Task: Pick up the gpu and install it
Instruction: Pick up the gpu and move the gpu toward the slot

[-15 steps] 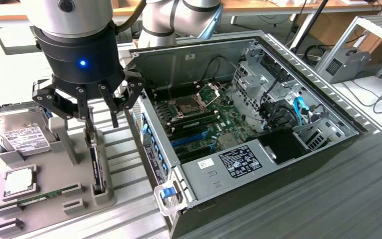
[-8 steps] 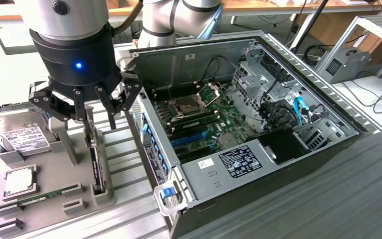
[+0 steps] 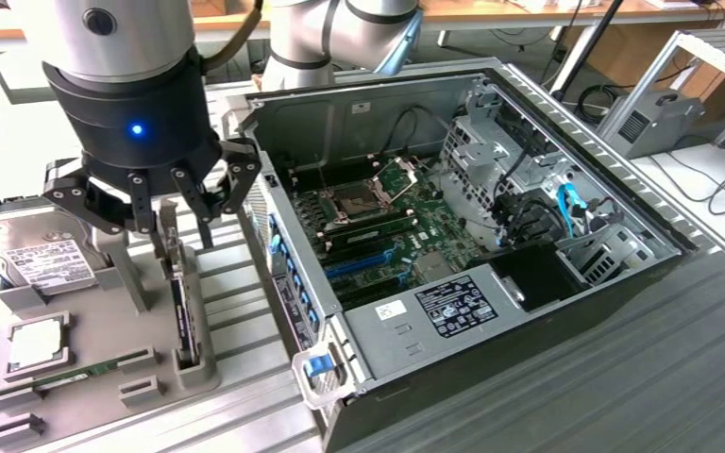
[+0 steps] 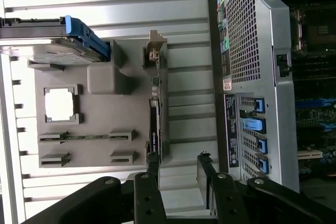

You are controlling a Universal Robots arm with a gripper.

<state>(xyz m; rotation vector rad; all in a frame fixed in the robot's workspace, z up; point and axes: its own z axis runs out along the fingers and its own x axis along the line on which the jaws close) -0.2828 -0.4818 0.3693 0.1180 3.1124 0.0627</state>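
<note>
Gpu (image 3: 184,311) stands on its long edge in a narrow slot of a grey holder (image 3: 98,415), which lies on the ribbed metal surface (image 3: 256,406) at the exterior view's left. In the wrist view the gpu (image 4: 154,129) shows edge-on as a thin dark strip in that slot, with its metal end bracket (image 4: 154,52) at the end farther from the camera. The jaws are partly open and grasp nothing. In the exterior view they hang from the robot arm (image 3: 129,85) just above the card's upper edge, with dark fingers on either side of it. In the wrist view two fingertips (image 4: 203,162) stand well apart, and the near end of the card lies close to one of them rather than in the middle of the gap. Whether any finger touches the card cannot be told. The same holder (image 4: 105,114) also carries a hard drive (image 3: 29,250) with a white label, a square processor chip (image 3: 38,344) and a narrow memory stick (image 3: 79,376), each in its own seat. Just beside the holder, toward the exterior view's right, lies an open computer case (image 3: 376,326), its green main board (image 3: 400,222) and blue slots in plain sight.
</note>
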